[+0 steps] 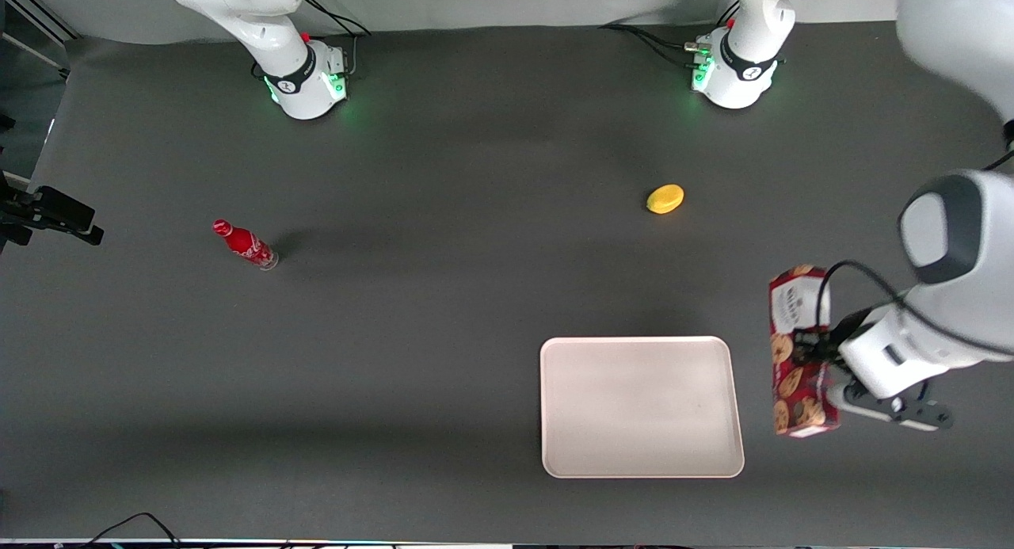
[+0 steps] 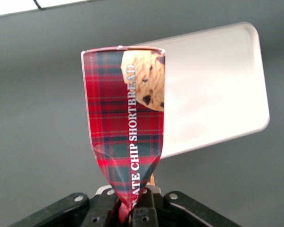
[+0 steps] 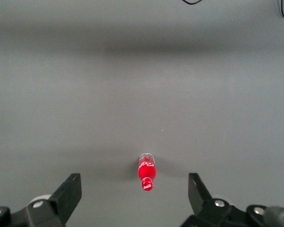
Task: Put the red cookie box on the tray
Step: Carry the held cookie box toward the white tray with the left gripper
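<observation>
Pinching red cookie box (image 2: pixel 125 127) | gripper (image 2: pixel 132 210) clamped (tartan carton creased) | beside tray (image 1: pixel 640 406)

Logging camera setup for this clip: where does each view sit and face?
Front: high, looking down at the table; both arm bases, left gripper shut on the red cookie box.
Left wrist: behind the fingers, facing box and pale tray, shared with front.
Right wrist: faces the red bottle.

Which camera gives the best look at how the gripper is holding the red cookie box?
The left wrist view: the gripper pinches the red cookie box at its crumpled end. The front view shows the box held beside the tray, grip partly hidden. The right wrist view misses it.
</observation>
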`<action>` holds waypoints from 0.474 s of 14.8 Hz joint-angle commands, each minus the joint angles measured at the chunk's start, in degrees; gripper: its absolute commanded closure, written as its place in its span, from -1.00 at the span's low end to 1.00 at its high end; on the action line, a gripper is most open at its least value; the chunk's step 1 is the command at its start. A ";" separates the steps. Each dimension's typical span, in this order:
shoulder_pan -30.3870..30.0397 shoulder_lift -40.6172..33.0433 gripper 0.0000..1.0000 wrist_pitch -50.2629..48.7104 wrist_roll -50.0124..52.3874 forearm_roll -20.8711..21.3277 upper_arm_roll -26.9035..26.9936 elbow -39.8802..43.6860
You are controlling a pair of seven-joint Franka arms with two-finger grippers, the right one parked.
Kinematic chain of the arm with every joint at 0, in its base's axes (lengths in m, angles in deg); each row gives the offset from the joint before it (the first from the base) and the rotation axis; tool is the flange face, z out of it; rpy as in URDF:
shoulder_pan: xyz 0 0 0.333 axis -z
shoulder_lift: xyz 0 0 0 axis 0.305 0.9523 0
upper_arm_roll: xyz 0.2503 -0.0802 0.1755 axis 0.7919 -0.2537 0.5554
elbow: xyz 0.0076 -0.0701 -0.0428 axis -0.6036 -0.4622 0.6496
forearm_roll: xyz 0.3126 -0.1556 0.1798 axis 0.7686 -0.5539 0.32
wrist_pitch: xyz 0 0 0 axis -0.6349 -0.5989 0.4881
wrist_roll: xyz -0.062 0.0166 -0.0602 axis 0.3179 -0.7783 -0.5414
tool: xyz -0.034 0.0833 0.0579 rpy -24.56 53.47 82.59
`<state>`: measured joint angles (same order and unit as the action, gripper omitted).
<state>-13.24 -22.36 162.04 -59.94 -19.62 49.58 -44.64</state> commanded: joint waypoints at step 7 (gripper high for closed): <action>5.23 20.76 1.00 16.46 13.31 4.18 2.14 9.19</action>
<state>-9.32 -5.25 177.33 -49.55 -16.26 50.26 -40.21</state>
